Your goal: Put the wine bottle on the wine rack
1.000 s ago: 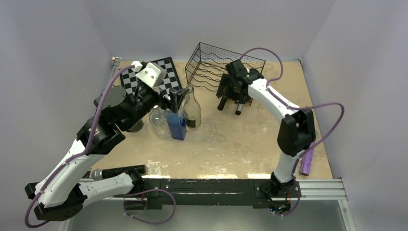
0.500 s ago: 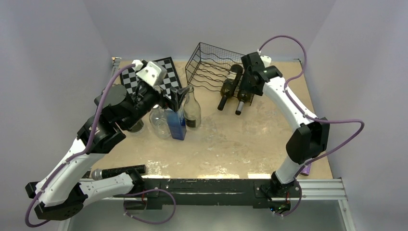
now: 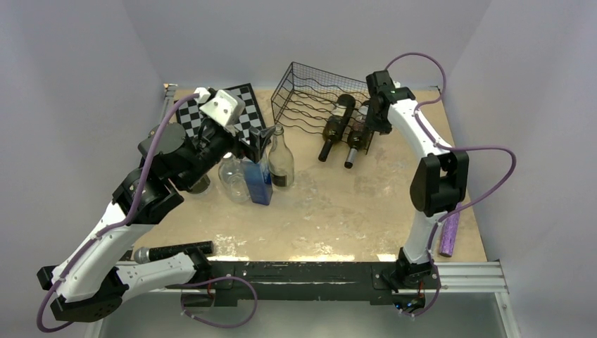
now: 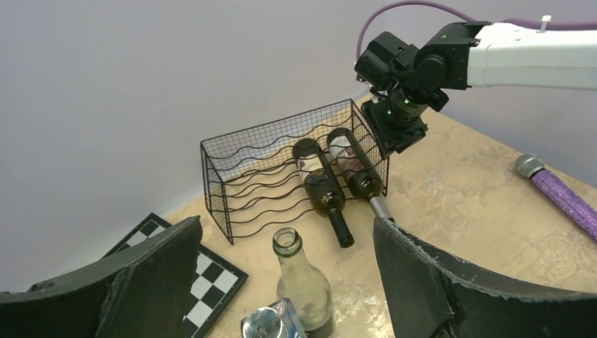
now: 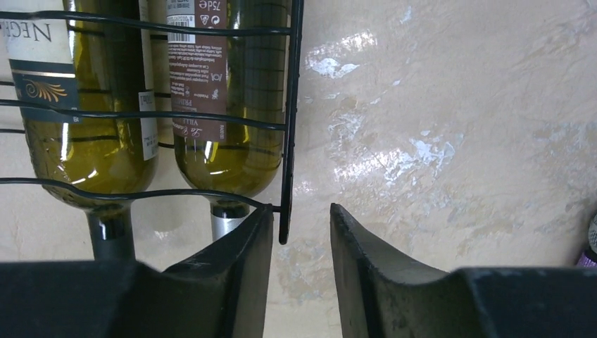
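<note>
The black wire wine rack [image 3: 310,91] stands at the back of the table. Two dark wine bottles [image 3: 335,125] [image 3: 357,137] lie in its right end, necks pointing out front; they also show in the left wrist view [image 4: 320,186] [image 4: 355,169]. My right gripper [image 3: 372,120] is at the rack's right end. In the right wrist view it [image 5: 301,211] is narrowly open, with the rack's end wire [image 5: 287,105] between the fingers and the right bottle [image 5: 225,91] just left. My left gripper [image 3: 259,139] is wide open and empty above a clear glass bottle [image 4: 303,282].
A blue bottle [image 3: 259,179] and a round clear flask [image 3: 232,176] stand beside the clear bottle. A chessboard [image 3: 236,113] lies at the back left. A purple stick [image 3: 448,236] lies at the right edge, and a black cylinder [image 3: 172,251] at the front left.
My right gripper has partly closed. It has moved right and back to the rack's end. The left arm has not moved.
</note>
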